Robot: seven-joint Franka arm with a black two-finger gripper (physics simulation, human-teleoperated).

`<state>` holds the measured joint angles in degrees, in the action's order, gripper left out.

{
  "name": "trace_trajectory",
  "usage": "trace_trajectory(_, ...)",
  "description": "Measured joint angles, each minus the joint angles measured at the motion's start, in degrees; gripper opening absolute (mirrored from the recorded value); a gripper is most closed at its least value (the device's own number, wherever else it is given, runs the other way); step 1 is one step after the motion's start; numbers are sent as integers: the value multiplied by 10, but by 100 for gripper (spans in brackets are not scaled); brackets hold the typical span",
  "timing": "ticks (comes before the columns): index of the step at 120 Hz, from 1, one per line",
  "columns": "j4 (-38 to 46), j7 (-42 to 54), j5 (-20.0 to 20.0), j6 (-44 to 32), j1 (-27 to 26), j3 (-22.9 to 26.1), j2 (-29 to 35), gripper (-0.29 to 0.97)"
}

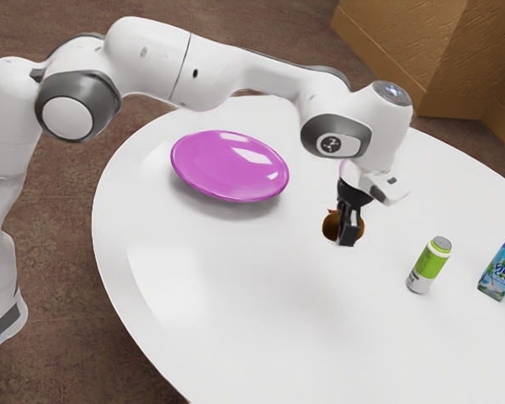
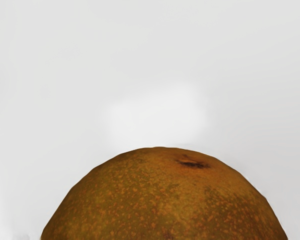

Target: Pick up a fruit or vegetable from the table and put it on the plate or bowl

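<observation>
Your white Franka arm [image 1: 236, 71] reaches across the round white desk [image 1: 261, 337] from the exterior view's left, with its hand pointing straight down near the middle of the desk. The black gripper [image 1: 348, 234] is lowered onto a round brown fruit [image 1: 329, 224], which sits on the desk surface. The fruit's curve shows on either side of the black hand. You cannot tell from this angle whether the grip has clenched on the fruit or stands released around it.

In the wrist view, the fruit's skin is orange-brown and speckled, with one small dark mark near its crown. It rises as a dome just under the hand, with bare white desk beyond it.

A glossy purple plate [image 1: 229, 165] lies to the exterior view's left of the fruit, a little farther back. It is apart from the fruit and nothing is on it.

On the exterior view's right, a green and white can [image 1: 428, 265] stands slightly tilted, well apart from the gripper. Beside it, close to the picture's right edge, is a blue and white drink carton [image 1: 503, 269]. Tan-brown walls [image 1: 421, 42] stand on the brown floor [image 1: 59, 362] beyond the desk's far right side.
</observation>
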<state>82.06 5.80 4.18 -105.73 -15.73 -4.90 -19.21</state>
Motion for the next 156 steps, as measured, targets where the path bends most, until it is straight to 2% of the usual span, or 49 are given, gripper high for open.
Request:
trace_trajectory(24,0,7,8,13,117,14,-1,33)
trace_trajectory(52,5,18,34,25,274,102,14,32)
trace_trajectory(64,28,23,38,36,317,123,39,33)
trace_trajectory(97,180,32,37,37,334,129,136,34)
trace_trajectory(133,217,38,35,40,351,89,161,34)
trace_trajectory(145,214,44,29,41,356,87,161,50)
trace_trajectory(156,213,50,24,42,351,87,161,59)
